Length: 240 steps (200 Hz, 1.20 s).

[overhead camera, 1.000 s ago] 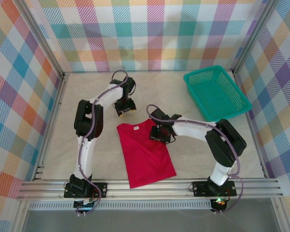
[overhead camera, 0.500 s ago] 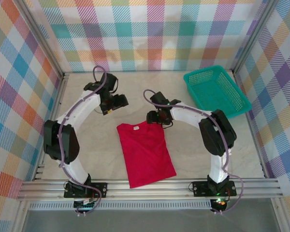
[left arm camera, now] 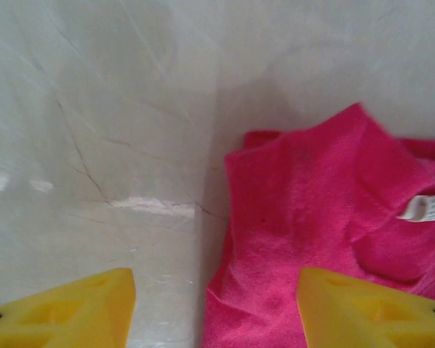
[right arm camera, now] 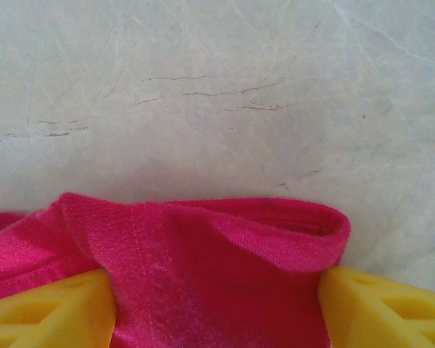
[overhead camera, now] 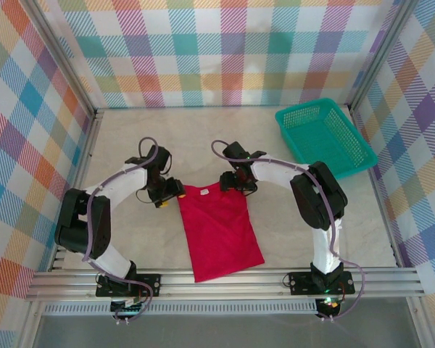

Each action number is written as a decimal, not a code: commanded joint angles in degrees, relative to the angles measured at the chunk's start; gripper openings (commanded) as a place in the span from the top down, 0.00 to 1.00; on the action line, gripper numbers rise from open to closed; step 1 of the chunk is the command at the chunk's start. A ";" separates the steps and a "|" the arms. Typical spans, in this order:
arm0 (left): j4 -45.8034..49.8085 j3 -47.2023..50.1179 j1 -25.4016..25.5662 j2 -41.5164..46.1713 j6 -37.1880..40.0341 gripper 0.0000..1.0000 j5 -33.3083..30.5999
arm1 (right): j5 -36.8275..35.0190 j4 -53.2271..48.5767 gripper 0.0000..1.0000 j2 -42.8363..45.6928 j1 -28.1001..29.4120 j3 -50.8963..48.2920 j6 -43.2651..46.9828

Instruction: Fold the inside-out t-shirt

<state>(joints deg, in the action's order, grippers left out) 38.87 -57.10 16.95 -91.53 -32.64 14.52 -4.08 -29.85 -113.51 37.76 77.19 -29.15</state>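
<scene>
The inside-out t-shirt (overhead camera: 217, 232) lies folded into a red rectangle in the middle of the table, with its white neck label (left arm camera: 428, 209) at the far end. My left gripper (overhead camera: 167, 194) sits low at the shirt's far left corner. It (left arm camera: 214, 312) is open, with the cloth's left edge (left arm camera: 290, 239) between its yellow fingers (left arm camera: 72, 304). My right gripper (overhead camera: 230, 183) is at the far right corner. It (right arm camera: 217, 308) is open, and a raised fold of the shirt (right arm camera: 225, 254) fills the gap between its fingers (right arm camera: 384, 304).
A teal mesh basket (overhead camera: 309, 107) stands at the back right, away from both arms. Checked walls close the table on three sides. A metal rail (overhead camera: 225, 279) runs along the near edge, just beyond the shirt's hem.
The left gripper swung from the back of the table down to the shirt's far left corner. The right gripper shifted from on the shirt to its far right corner and opened wider. The shirt stayed put.
</scene>
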 commanded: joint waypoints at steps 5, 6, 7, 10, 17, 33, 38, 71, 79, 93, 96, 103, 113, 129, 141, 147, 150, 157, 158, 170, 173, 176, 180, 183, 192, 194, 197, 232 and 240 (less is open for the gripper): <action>-10.43 3.74 0.48 -0.96 -5.06 0.43 8.31 | 1.15 -1.14 0.27 0.09 -0.91 -1.77 -0.78; -10.72 3.83 0.56 -1.04 -5.19 0.43 8.36 | 1.21 -1.11 0.27 0.11 -0.92 -1.77 -0.80; -11.00 3.92 0.59 -1.07 -5.30 0.44 8.48 | 1.19 -1.10 0.27 0.17 -0.97 -1.82 -0.81; -11.76 4.10 0.81 -1.25 -5.78 0.44 8.86 | 1.24 -1.09 0.27 0.22 -0.91 -1.84 -0.81; -13.28 4.47 1.33 -1.81 -6.67 0.45 9.26 | 1.39 -1.08 0.27 0.30 -1.02 -1.94 -0.82; -16.00 4.39 2.61 -4.00 -8.18 0.46 9.58 | 1.78 -0.92 0.27 0.53 -1.11 -2.19 -0.99; -16.57 4.12 2.96 -5.07 -8.58 0.47 9.44 | 1.80 -0.92 0.27 0.62 -1.15 -2.29 -0.98; -19.97 1.57 4.76 -12.62 -11.32 0.63 10.60 | 2.04 -1.33 0.28 1.27 -1.74 -2.49 -1.03; -19.34 0.29 5.30 -14.09 -11.26 0.70 9.93 | 2.14 -1.73 0.29 1.52 -2.06 -2.57 -1.16; -16.20 -3.04 5.64 -16.75 -10.02 0.84 8.48 | 2.05 -2.69 0.34 2.42 -2.88 -2.63 -1.10; -15.28 -3.89 5.64 -17.30 -9.78 0.87 8.05 | 1.86 -2.82 0.34 2.68 -3.05 -2.71 -1.02; -12.62 -6.18 5.55 -18.51 -8.77 0.95 6.66 | 1.72 -3.17 0.35 3.52 -3.49 -2.99 -0.76; -8.60 -9.61 5.44 -20.06 -7.34 1.00 4.51 | 0.71 -3.83 0.35 4.85 -4.15 -3.37 -0.41; -3.77 -13.90 5.37 -21.37 -5.65 1.00 1.69 | -1.18 -5.10 0.34 6.81 -5.25 -4.33 -0.47; -1.54 -15.65 5.29 -21.24 -4.91 1.00 0.20 | -1.46 -4.94 0.33 7.89 -5.91 -5.55 -0.79; -0.83 -16.12 5.28 -20.95 -4.71 1.00 -0.54 | -1.46 -4.71 0.32 8.18 -6.22 -5.97 -0.89; -0.48 -16.21 5.29 -20.71 -4.71 1.00 -0.92 | -1.53 -4.74 0.32 8.22 -6.29 -6.09 -0.95; 0.10 -16.28 5.20 -20.17 -4.75 1.00 -1.60 | -1.78 -4.77 0.31 8.15 -6.41 -6.32 -1.00; 0.21 -16.29 5.20 -20.05 -4.77 1.00 -1.69 | -1.84 -4.73 0.31 8.14 -6.44 -6.33 -1.04; 0.24 -15.73 5.11 -18.71 -4.91 1.00 -2.28 | -1.30 -4.19 0.29 7.62 -6.47 -6.43 -1.17; 0.19 -15.59 5.11 -18.43 -4.91 0.99 -2.26 | -1.00 -3.95 0.29 7.42 -6.51 -6.44 -1.22; 0.11 -15.51 5.11 -18.16 -4.91 0.98 -2.22 | -0.61 -3.66 0.29 7.21 -6.47 -6.41 -1.25; -0.01 -15.34 5.11 -17.89 -5.02 0.96 -2.15 | -0.08 -3.22 0.29 6.90 -6.46 -6.36 -1.35; -0.17 -15.19 5.11 -17.62 -5.01 0.95 -2.01 | 0.39 -2.90 0.29 6.65 -6.47 -6.35 -1.53; -0.33 -14.97 5.11 -17.24 -5.01 0.92 -1.65 | 1.78 -1.83 0.29 5.76 -6.47 -6.18 -1.98; -0.41 -14.97 5.11 -17.14 -5.03 0.91 -1.62 | 2.14 -1.59 0.29 5.52 -6.47 -6.17 -2.08; -0.48 -14.97 5.11 -17.19 -5.01 0.91 -1.53 | 2.74 -1.15 0.29 5.26 -6.47 -6.08 -2.20; -0.86 -14.87 5.03 -18.42 -4.51 0.83 -1.74 | 4.16 -0.10 0.31 1.36 -4.94 -2.96 -3.02; -1.11 -14.86 5.03 -18.87 -4.34 0.82 -1.74 | 4.08 -0.17 0.32 0.50 -4.59 -2.18 -3.01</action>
<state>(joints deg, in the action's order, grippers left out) 35.44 -72.86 22.33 -110.45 -38.02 15.05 -2.20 -30.74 -109.97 31.77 72.03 -31.03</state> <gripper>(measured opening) 0.165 0.688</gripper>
